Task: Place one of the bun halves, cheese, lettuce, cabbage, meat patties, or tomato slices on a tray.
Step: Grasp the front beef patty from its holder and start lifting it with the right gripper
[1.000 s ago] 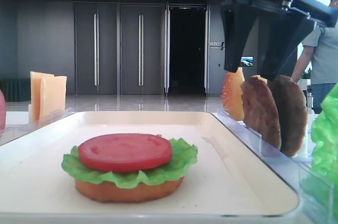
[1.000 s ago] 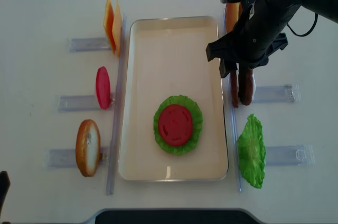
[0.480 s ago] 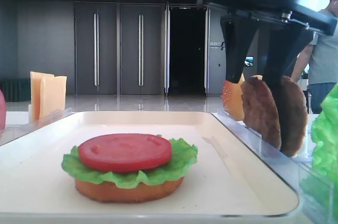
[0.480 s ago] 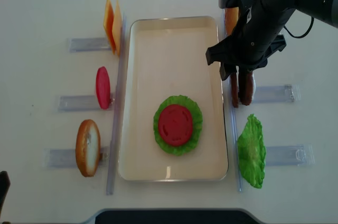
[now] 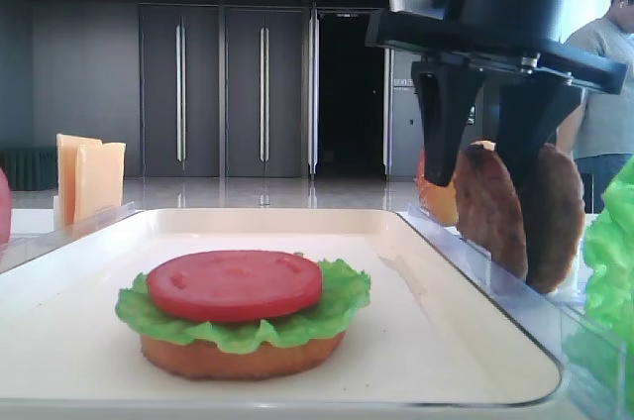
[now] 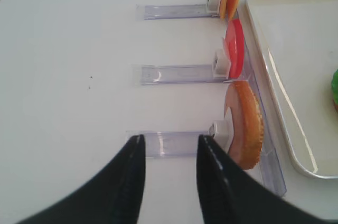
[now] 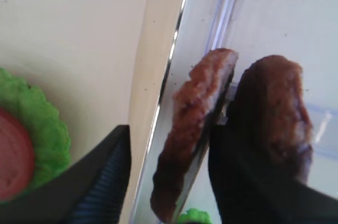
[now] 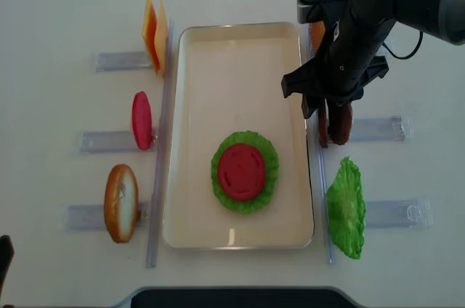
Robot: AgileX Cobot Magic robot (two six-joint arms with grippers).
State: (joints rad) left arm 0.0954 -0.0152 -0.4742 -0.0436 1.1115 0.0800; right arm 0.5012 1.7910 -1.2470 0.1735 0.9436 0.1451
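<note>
The right gripper [image 7: 169, 174] stands wide, its fingers straddling the nearer of the two meat patties [image 7: 193, 129], racked at three o'clock of the tray [image 8: 190, 104].

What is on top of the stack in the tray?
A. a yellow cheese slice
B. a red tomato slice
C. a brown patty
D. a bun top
B: a tomato slice lies on lettuce over a bun half in the tray.

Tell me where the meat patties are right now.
The meat patties stand on edge in a clear rack just right of the tray, between the lettuce and a bun half, under the right gripper.
</note>
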